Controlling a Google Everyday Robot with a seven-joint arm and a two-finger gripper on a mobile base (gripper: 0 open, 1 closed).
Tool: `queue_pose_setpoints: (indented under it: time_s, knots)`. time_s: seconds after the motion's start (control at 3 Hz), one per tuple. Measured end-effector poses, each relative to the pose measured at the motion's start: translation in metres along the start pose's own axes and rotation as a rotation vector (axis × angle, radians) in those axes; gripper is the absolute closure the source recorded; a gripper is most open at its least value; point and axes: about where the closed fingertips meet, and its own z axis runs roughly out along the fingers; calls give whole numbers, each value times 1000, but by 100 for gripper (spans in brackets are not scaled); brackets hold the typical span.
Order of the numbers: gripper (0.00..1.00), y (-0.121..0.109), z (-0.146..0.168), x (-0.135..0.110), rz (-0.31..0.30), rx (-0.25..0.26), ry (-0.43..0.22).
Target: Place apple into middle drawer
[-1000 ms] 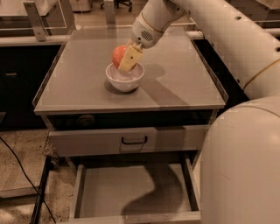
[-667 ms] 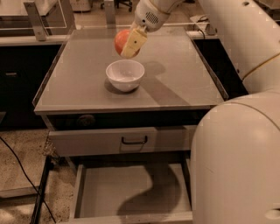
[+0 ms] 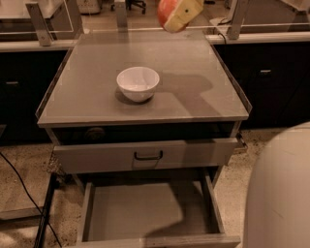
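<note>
Above the grey cabinet top [image 3: 203, 99], the gripper [image 3: 173, 16] holds the apple [image 3: 165, 9].

The single camera sits high in front of the cabinet [image 3: 193, 92] and looks steeply down on its grey top and the open middle drawer [image 3: 145, 208] below. It stands close — the robot's white body [image 3: 281, 193] fills the lower right corner, and the gripper [image 3: 175, 15], clasping the apple [image 3: 165, 10], is cut by the top edge.
</note>
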Motion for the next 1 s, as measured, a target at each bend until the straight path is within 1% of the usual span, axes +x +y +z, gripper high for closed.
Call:
queue_pose_setpoints:
  time_s: [0.33, 0.67, 1.0]
  knots:
    - [100, 51, -49, 30, 81, -51, -73]
    - [100, 51, -37, 45, 100, -62, -45]
    - [100, 64, -53, 42, 115, -79, -60]
